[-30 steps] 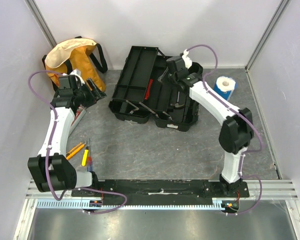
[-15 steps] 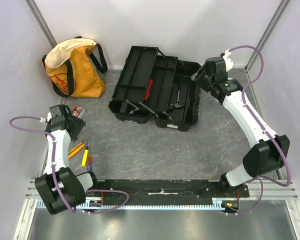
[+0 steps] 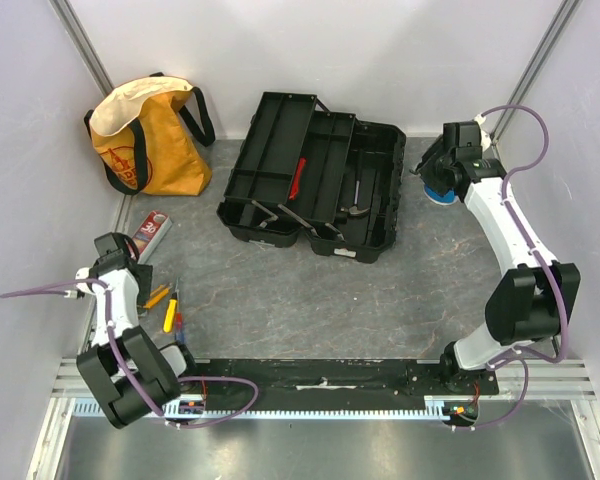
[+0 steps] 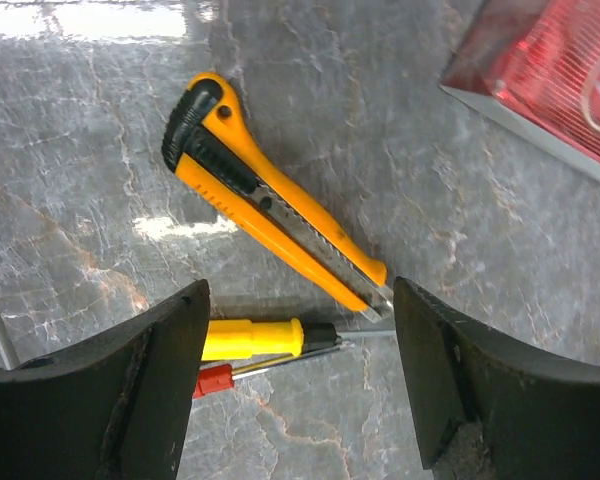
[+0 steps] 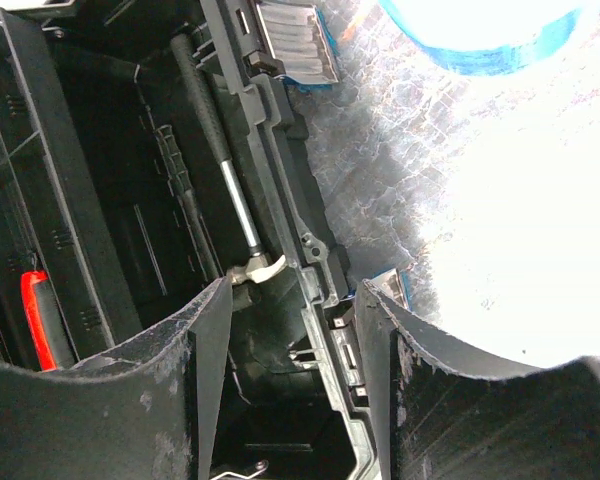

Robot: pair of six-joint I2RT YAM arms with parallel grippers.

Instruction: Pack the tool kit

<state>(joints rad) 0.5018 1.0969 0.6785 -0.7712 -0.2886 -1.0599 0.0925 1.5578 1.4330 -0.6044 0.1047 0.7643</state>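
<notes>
One tool kit (image 3: 315, 190) noted, opened out, mid-table toward rear. One utility knife (image 4: 270, 205) and two screwdrivers (image 4: 255, 338) counted below left gripper (image 4: 298, 310): jaws spread wide, nothing held. Right gripper (image 5: 295, 295) parted, empty, above kit's edge. One hammer (image 5: 230, 200) seen inside. Red package (image 4: 550, 80) cut off by frame. Blue tape roll (image 5: 480, 40) cut off by frame.

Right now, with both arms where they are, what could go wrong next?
The left tool, open, hangs over the utility knife, whose tip lies right by the yellow screwdriver; closing there might catch both or skid the knife. The right tool, open, sits above the rim of the tool kit; descending could strike it.
</notes>
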